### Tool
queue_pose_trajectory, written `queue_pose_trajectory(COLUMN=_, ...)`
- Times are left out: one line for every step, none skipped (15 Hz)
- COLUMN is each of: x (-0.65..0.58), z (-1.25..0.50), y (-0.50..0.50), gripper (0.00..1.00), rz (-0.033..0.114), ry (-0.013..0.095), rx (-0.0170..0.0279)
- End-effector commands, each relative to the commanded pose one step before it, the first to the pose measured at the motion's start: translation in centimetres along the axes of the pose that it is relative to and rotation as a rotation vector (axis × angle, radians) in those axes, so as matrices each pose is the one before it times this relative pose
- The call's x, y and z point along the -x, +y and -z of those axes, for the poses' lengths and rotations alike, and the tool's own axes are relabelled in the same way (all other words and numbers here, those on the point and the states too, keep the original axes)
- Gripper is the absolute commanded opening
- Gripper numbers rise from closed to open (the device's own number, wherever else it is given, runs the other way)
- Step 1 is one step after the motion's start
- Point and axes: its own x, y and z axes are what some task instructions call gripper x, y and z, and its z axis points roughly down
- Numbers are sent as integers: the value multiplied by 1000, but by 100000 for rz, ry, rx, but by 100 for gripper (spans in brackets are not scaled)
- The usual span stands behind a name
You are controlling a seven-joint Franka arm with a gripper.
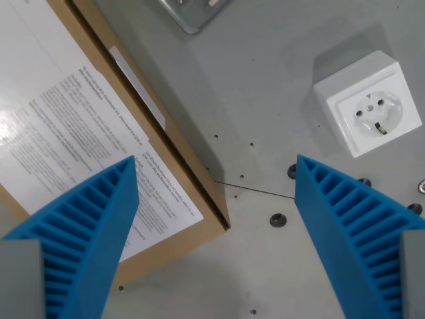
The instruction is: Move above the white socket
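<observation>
You are looking straight down from the wrist camera at a grey metal surface (279, 73). Your claw (216, 183) stands wide, its two blue ribbed fingers (93, 226) reaching up from the bottom corners with the corner of the box at the left and bare surface between them. The white socket (367, 103) sits at the wrist view's right, in the upper part of the picture, lying flat with its round two-pin face turned up toward you; it is well apart from both fingers and off to the right of the gap between them. At the wrist view's left lies a closed brown cardboard box (199, 179), its contents hidden, with a white printed sheet (73, 119) stuck on top. A piece of shiny metal (192, 13) shows at the top edge. Small dark bolts (277, 220) and screw holes dot the surface.
</observation>
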Motion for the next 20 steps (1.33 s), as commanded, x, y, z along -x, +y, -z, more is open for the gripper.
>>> queue_pose_trajectory(x=-19, z=252, y=6, gripper=100, rz=16, ry=656, rx=146)
queue_pose_trajectory(x=0, z=-1, y=1, gripper=100, rz=51, ry=-28, rx=3)
queue_pose_trajectory(x=1, z=-3, y=4, gripper=100, rz=50, ry=-4, rx=-3)
queue_pose_trajectory(x=1, z=-7, y=8, gripper=100, rz=212, ry=19, rx=-18)
queue_pose_trajectory(x=2, z=-12, y=14, gripper=100, rz=177, ry=75, rx=-1)
queue_pose_trajectory(x=3, z=-19, y=22, gripper=100, rz=372, ry=70, rx=-19)
queue_pose_trajectory(x=5, z=-28, y=32, gripper=100, rz=486, ry=54, rx=-20)
queue_pose_trajectory(x=7, z=-39, y=44, gripper=100, rz=530, ry=70, rx=-43)
queue_pose_trajectory(x=9, z=-51, y=59, gripper=100, rz=653, ry=81, rx=-43)
queue_pose_trajectory(x=11, z=-66, y=76, gripper=100, rz=740, ry=154, rx=-54)
queue_pose_trajectory(x=11, z=-64, y=75, gripper=100, rz=452, ry=200, rx=-45)
queue_pose_trajectory(x=14, z=-78, y=95, gripper=100, rz=586, ry=300, rx=-38)
queue_pose_trajectory(x=17, z=-92, y=117, gripper=100, rz=687, ry=334, rx=-27)
queue_pose_trajectory(x=20, z=-108, y=139, gripper=100, rz=916, ry=278, rx=-87)
queue_pose_trajectory(x=24, z=-124, y=160, gripper=100, rz=1000, ry=504, rx=-68)
queue_pose_trajectory(x=27, z=-140, y=178, gripper=100, rz=1106, ry=528, rx=-25)
queue_pose_trajectory(x=31, z=-156, y=191, gripper=100, rz=887, ry=517, rx=74)
queue_pose_trajectory(x=36, z=-172, y=199, gripper=100, rz=1218, ry=491, rx=76)
queue_pose_trajectory(x=42, z=-187, y=203, gripper=100, rz=1139, ry=393, rx=51)
queue_pose_trajectory(x=50, z=-201, y=208, gripper=100, rz=1183, ry=367, rx=251)
